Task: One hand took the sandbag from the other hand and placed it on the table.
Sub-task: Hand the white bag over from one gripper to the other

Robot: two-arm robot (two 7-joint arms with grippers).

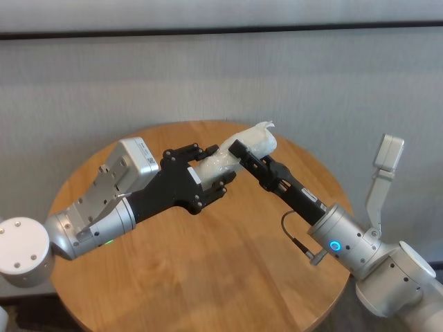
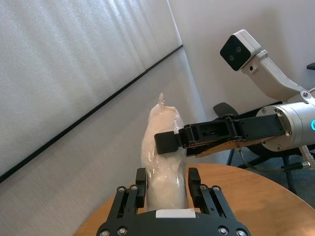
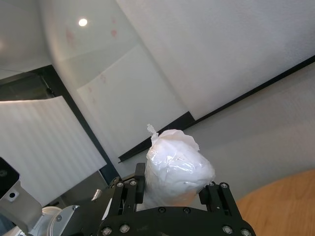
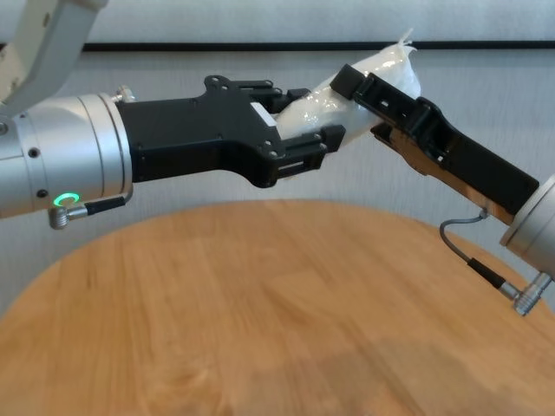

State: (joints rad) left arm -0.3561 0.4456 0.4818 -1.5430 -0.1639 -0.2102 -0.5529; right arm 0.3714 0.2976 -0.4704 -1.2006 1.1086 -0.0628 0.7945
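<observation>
The sandbag, a white lumpy pouch in crinkly plastic, hangs in the air over the far side of the round wooden table. Both hands grip it. My left gripper, the green-lit one, comes in from the left, its fingers pressed on the bag's lower end. The blue-lit right gripper reaches in from the right, shut across the bag's upper half near its twisted tip. In the chest view the sandbag sits well above the tabletop.
A thin grey cable loops off the right wrist. That arm's camera mount sticks up beyond the table's right edge. A grey wall with a dark rail stands close behind the table. Bare wood lies under both arms.
</observation>
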